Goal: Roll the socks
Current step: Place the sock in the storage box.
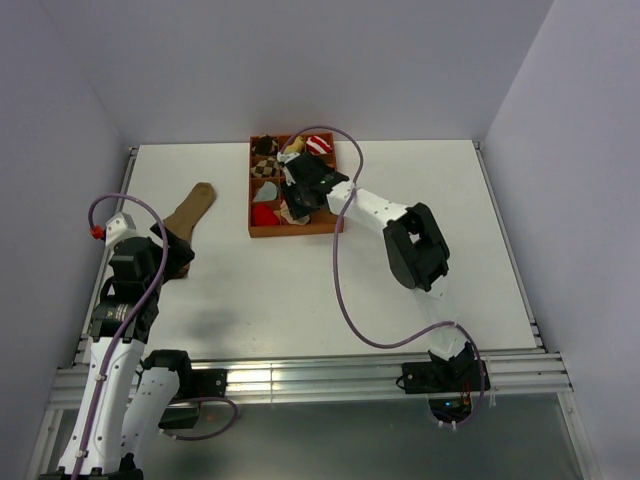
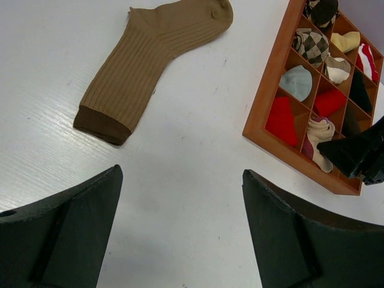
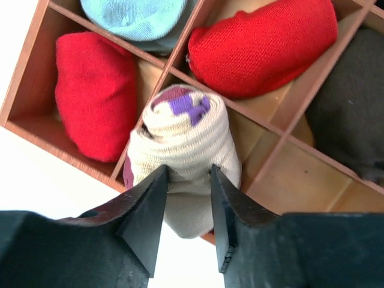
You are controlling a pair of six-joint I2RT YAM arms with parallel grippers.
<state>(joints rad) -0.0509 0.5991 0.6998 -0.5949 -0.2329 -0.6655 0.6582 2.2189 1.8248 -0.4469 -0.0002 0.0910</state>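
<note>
right gripper (image 3: 187,174) pinches the rolled beige sock (image 3: 186,135) over the wooden tray (image 3: 54,144); left gripper (image 2: 180,228) gapes, brown sock (image 2: 144,66) ahead-left.

Finding one: the brown sock (image 1: 190,213) (image 2: 150,66) lies flat and unrolled on the left of the table (image 1: 400,290), ribbed, with a darker brown band at its near end. It points away to the far right.

Finding two: we note the beige sock (image 3: 186,150) (image 2: 318,141) rolled into a tight bundle, with maroon and purple showing at its core. It rests across a divider at the near edge of the tray (image 1: 295,231) and overhangs the rim.

Finding three: the red and white sock (image 1: 318,145) (image 2: 366,60) sits bundled in the tray's far right compartment.
</note>
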